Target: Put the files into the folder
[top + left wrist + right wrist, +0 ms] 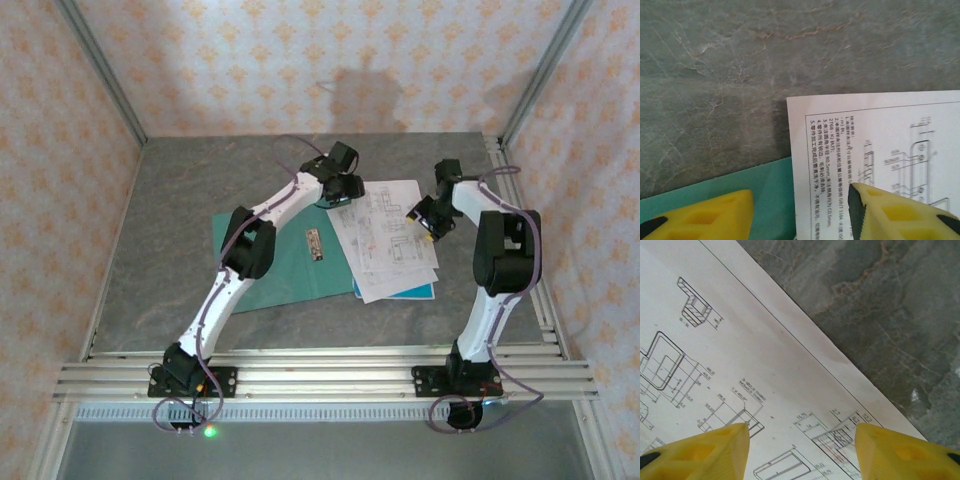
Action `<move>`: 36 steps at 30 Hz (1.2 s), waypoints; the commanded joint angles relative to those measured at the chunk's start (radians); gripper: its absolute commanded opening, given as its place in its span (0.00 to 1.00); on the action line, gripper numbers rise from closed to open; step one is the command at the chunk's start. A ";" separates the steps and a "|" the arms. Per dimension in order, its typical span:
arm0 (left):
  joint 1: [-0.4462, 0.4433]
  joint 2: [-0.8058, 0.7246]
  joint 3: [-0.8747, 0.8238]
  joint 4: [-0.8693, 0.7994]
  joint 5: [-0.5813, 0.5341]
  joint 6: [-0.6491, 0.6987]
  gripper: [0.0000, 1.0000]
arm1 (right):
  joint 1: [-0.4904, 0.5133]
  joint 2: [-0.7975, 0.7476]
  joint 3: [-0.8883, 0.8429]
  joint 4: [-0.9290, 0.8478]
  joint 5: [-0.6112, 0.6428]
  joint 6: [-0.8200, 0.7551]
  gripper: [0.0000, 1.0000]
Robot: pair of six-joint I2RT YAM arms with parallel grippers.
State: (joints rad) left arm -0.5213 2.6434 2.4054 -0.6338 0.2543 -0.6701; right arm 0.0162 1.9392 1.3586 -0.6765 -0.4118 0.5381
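on the folder, files askew, left gripper, right gripper spread above

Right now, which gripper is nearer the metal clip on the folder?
Left. The left gripper is just beyond the clip, at the far-left corner of the files; the right gripper is farther off, over their right edge.

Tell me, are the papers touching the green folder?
Touching. The top view shows the files lying flat on the folder, teal peeking out beneath them.
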 commanded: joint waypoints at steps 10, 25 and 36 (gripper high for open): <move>-0.008 0.008 -0.015 0.115 0.106 0.001 0.48 | 0.055 0.101 0.057 -0.082 0.027 -0.006 0.57; -0.007 -0.091 -0.084 0.120 0.047 0.039 0.17 | 0.057 0.112 0.073 -0.100 0.040 -0.010 0.56; -0.009 -0.157 -0.074 0.047 0.041 0.065 0.00 | 0.057 0.036 0.121 -0.105 0.010 -0.031 0.69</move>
State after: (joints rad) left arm -0.5236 2.5958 2.3211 -0.5335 0.3096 -0.6304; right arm 0.0669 2.0167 1.4425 -0.7410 -0.4126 0.5259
